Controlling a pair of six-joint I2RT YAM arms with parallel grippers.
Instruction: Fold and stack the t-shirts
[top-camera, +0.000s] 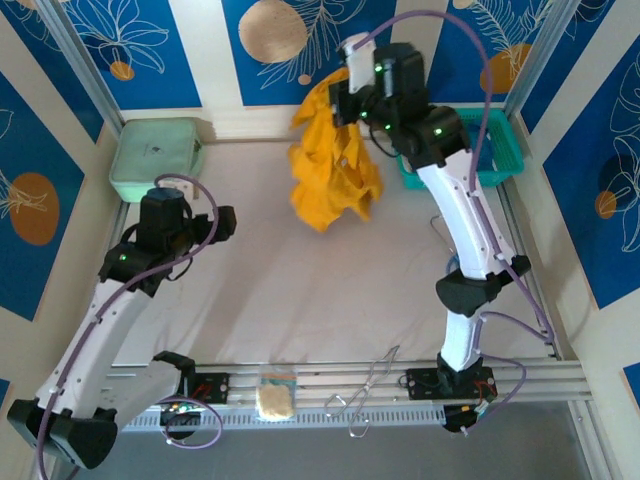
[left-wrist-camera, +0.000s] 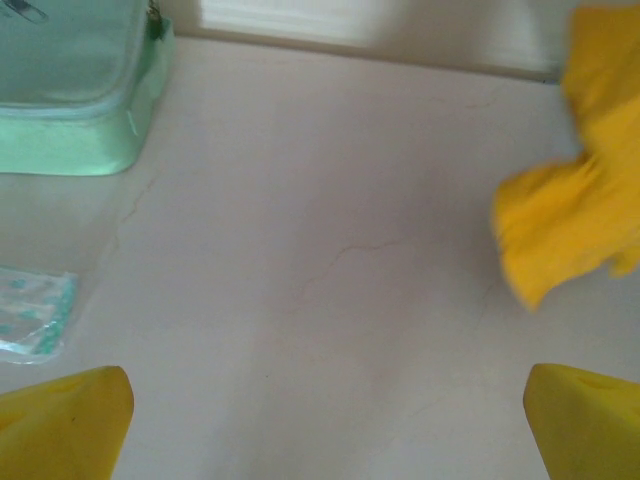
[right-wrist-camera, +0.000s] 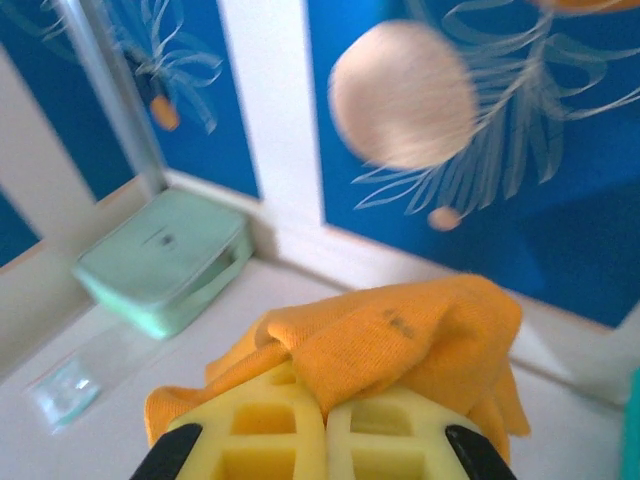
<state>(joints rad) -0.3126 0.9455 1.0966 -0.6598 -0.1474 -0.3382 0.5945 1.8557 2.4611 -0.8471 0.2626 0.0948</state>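
Robot lab cell: aluminium frame posts (top-camera: 85, 75), printed backdrop panels (top-camera: 240, 85) behind right gripper (right-wrist-camera: 325, 415), arms (top-camera: 465, 230) bolted to desk (top-camera: 300, 290)

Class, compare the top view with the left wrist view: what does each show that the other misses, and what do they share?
Top, not left wrist: the right gripper shut on the orange shirt, holding it up; the teal basket; tongs and a sponge at the near rail.
Left wrist, not top: the open left gripper, its yellow fingers close up; a clear packet by the pouch.
Shared: shirt, mint pouch, table.
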